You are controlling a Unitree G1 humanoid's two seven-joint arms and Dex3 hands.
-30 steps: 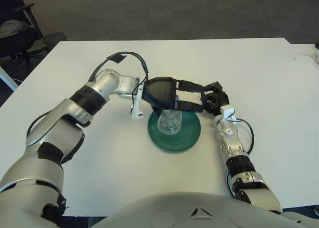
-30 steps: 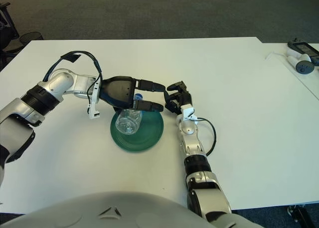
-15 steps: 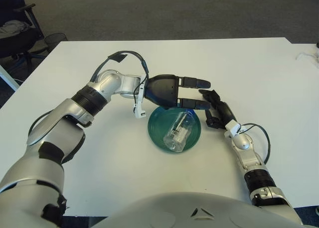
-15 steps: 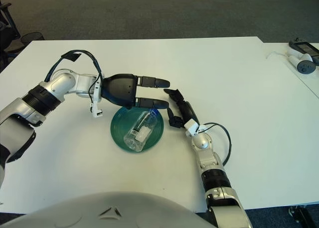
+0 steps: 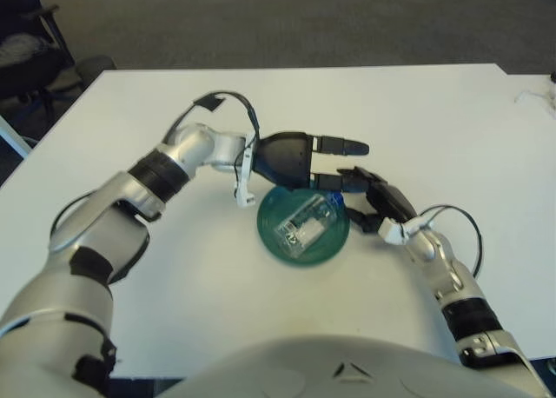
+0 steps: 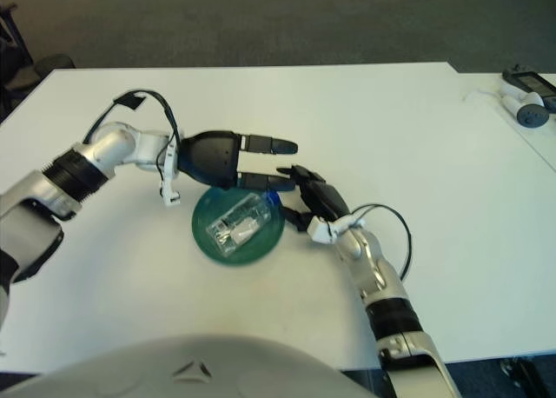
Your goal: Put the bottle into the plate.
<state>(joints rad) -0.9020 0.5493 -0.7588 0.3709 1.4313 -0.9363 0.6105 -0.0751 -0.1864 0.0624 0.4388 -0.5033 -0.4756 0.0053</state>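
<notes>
A clear plastic bottle [image 5: 305,224] with a blue cap lies on its side in the round green plate [image 5: 278,242] near the middle of the white table. My left hand [image 5: 323,162] hovers just above the plate's far rim with its fingers stretched out and holds nothing. My right hand [image 5: 375,203] sits at the plate's right rim, fingers spread toward the bottle's cap end, holding nothing. The same scene shows in the right eye view, with the bottle [image 6: 237,224] in the plate [image 6: 208,242].
The white table [image 5: 452,129] runs wide on all sides of the plate. A dark chair [image 5: 35,59] stands off the far left corner. Small devices with a white cable [image 6: 526,98] lie on a second table at the far right.
The bottle dropped from my left hand and came to rest lying in the plate. My left hand opened. My right hand moved in to the plate's right rim.
</notes>
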